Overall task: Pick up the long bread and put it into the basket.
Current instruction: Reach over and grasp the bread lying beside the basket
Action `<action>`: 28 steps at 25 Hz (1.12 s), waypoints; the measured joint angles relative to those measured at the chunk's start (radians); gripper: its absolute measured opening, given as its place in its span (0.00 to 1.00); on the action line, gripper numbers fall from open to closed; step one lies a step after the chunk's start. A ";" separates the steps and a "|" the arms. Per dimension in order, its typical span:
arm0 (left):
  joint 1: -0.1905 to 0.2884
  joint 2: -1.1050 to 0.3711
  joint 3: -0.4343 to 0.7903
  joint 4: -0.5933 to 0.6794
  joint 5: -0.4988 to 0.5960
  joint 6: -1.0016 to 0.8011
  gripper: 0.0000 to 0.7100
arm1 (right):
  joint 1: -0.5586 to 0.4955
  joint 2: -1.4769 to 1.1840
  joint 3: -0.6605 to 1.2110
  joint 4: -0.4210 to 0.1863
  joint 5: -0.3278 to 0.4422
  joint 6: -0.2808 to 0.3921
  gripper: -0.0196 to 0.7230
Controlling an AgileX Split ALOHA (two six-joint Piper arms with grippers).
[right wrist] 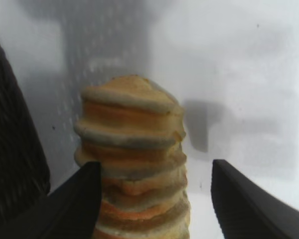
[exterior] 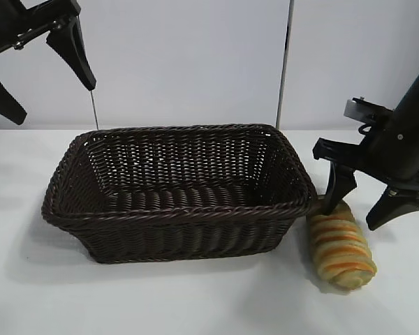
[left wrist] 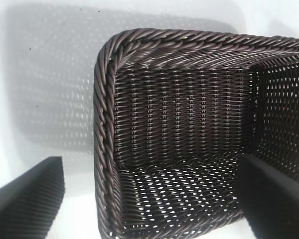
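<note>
The long bread [exterior: 340, 251], tan with orange-brown stripes, lies on the white table just right of the basket [exterior: 181, 209], close to its right corner. My right gripper [exterior: 353, 218] is low over the bread's far end and open, with one finger on each side. In the right wrist view the bread [right wrist: 132, 149] stands between the fingers of that gripper [right wrist: 154, 199]; one finger [right wrist: 77, 199] rests against it, the other stands apart. My left gripper [exterior: 54, 103] hangs open high above the basket's left end. Its wrist view shows the gripper [left wrist: 149, 199] over the basket [left wrist: 107, 124], which has nothing in it.
The basket's dark wall [right wrist: 10, 149] stands close beside the right gripper's inner finger. White table [exterior: 195, 300] spreads in front of the basket and to the right of the bread. A pale wall runs behind.
</note>
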 joint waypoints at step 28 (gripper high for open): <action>0.000 0.000 0.000 0.000 0.006 0.000 0.94 | 0.008 0.051 0.000 0.054 -0.039 0.000 0.65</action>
